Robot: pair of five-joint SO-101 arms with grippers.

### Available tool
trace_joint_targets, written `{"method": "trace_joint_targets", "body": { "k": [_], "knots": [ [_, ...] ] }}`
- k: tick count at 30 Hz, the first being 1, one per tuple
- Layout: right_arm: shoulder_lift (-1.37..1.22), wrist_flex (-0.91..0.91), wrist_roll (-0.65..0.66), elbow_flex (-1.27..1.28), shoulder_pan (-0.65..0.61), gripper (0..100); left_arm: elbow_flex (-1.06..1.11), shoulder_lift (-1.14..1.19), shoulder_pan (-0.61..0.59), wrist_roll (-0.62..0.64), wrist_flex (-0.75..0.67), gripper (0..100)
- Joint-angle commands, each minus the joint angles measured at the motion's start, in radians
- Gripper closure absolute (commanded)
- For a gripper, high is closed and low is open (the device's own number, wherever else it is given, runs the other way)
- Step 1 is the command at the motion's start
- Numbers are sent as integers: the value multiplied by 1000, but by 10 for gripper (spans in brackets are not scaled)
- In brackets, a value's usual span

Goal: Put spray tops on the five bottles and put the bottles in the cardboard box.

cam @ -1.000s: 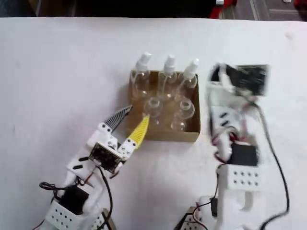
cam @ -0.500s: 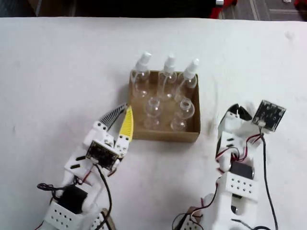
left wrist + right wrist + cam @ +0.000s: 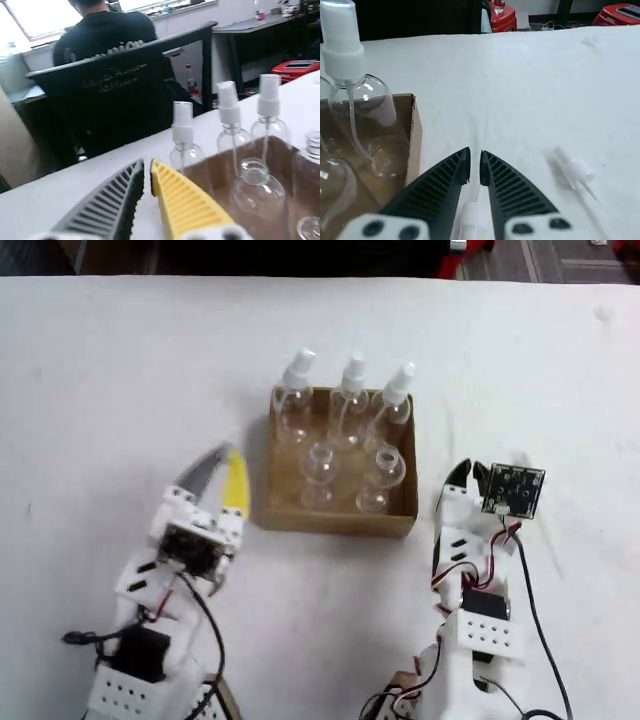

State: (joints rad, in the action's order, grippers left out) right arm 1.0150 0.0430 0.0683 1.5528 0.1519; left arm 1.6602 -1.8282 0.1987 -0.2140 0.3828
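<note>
The two near bottles [image 3: 320,462] in the cardboard box [image 3: 340,522] lack tops. The right gripper [image 3: 474,152], jaws almost together, is empty above a spray top [image 3: 469,216] on the table; its thin tube could miss a bottle mouth and bend. The left gripper [image 3: 226,456], jaws almost together and empty, sits left of the box.

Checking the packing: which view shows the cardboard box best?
The high view: the whole cardboard box from above, five bottles standing inside, three with spray tops, two open-necked. The left wrist view gives part of one wall beyond the left fingers; the right wrist view, one corner holding a capped bottle.
</note>
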Motion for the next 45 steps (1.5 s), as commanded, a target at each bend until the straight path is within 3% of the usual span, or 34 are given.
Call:
{"method": "trace_joint_targets", "body": {
  "k": [1,10,16,28,45],
  "knots": [
    [18,41,23,-5,-10,983,-152,-8,-81,-3,23,966],
    [18,42,23,-5,-8,983,-433,7,-82,-8,394,964],
    [18,39,23,-5,-8,983,-396,177,-81,-69,451,964],
    [18,41,23,-5,2,983,38,337,-51,-120,-14,968],
    [18,38,25,-5,1,983,37,338,-54,-114,-15,969]
  ]
}}
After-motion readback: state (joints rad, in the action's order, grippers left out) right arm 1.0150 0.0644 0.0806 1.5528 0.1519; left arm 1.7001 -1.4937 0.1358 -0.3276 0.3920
